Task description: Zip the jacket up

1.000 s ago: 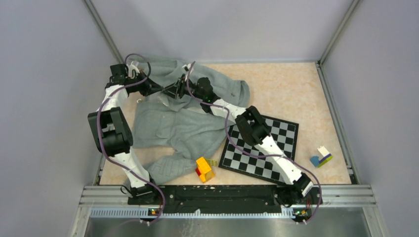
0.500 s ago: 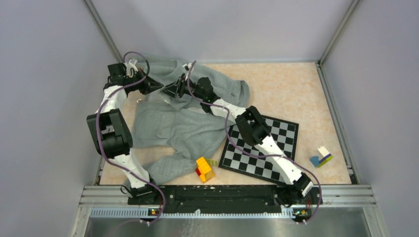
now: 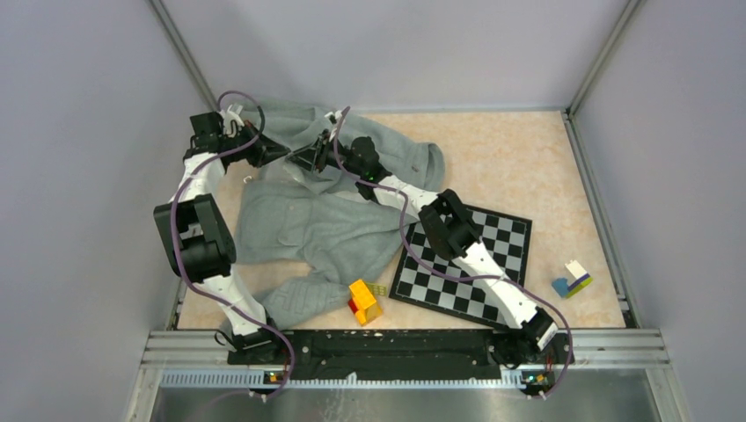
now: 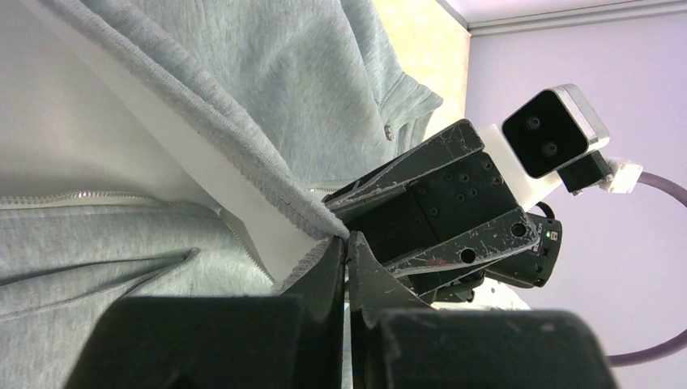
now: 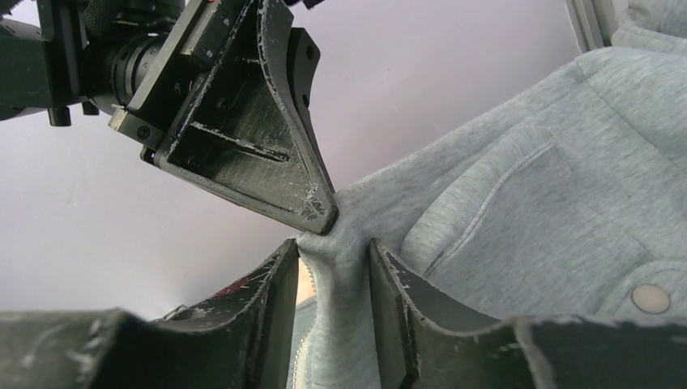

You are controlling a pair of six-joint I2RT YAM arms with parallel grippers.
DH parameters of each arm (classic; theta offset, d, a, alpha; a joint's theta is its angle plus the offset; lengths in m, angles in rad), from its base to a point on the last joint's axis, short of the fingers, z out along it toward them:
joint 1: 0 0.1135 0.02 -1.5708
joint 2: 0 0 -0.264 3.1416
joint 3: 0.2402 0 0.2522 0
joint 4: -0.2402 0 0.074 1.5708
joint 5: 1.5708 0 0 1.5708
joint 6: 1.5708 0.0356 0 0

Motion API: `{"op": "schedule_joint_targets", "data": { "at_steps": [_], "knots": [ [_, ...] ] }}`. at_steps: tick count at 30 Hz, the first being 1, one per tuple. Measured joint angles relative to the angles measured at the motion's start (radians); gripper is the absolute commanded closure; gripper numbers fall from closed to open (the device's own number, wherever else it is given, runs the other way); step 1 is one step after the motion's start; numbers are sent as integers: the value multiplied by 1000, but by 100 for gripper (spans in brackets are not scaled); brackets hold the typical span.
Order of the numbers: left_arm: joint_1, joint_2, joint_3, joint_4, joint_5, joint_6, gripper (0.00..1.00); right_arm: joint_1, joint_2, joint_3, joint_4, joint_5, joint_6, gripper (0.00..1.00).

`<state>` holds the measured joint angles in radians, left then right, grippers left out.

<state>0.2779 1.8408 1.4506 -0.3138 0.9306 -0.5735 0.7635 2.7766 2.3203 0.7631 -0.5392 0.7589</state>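
From above: has nudged the left claw a shade wallward this past second, barely stirring the one grey jacket on the left half of the bench, likely taking up slack, not zipping yet; counts one chessboard, two block stacks. Via left wrist: clamped tight on the jacket's ribbed edge, tip to tip with the right claw. Via right wrist: part-closed, closing on a fold of that edge.
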Motion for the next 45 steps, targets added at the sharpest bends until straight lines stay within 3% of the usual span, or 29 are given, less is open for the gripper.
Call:
{"op": "schedule_joint_targets", "data": {
  "at_steps": [13,19,20,21,25,28,29,30,37,39,42,45],
  "knots": [
    [1,-6,0,9,14,-9,100,2,42,64,-6,18,11,61],
    [1,-21,0,16,13,-8,100,4,43,71,0,18,18,99],
    [1,-21,-1,16,13,-8,100,5,43,71,0,19,21,100],
    [1,-21,-1,16,11,-7,95,6,43,71,-1,19,20,100],
    [3,-21,11,-19,-11,28,44,3,43,69,-13,22,19,100],
    [4,-26,46,-80,-71,80,27,-3,43,62,-30,26,19,100],
    [7,-34,46,-91,-102,96,10,-7,43,62,-34,25,19,100],
    [12,-44,43,-105,-131,108,2,-10,43,62,-36,24,19,100],
    [91,-111,-15,-145,-336,185,2,-58,43,63,-54,-10,11,100],
    [107,-103,-17,-166,-417,202,11,-68,43,63,-57,-20,8,100],
    [123,-66,-15,-177,-509,217,34,-77,43,63,-56,-31,5,100],
    [138,14,-3,-178,-548,232,44,-77,43,63,-52,-40,8,100]
  ]
}}
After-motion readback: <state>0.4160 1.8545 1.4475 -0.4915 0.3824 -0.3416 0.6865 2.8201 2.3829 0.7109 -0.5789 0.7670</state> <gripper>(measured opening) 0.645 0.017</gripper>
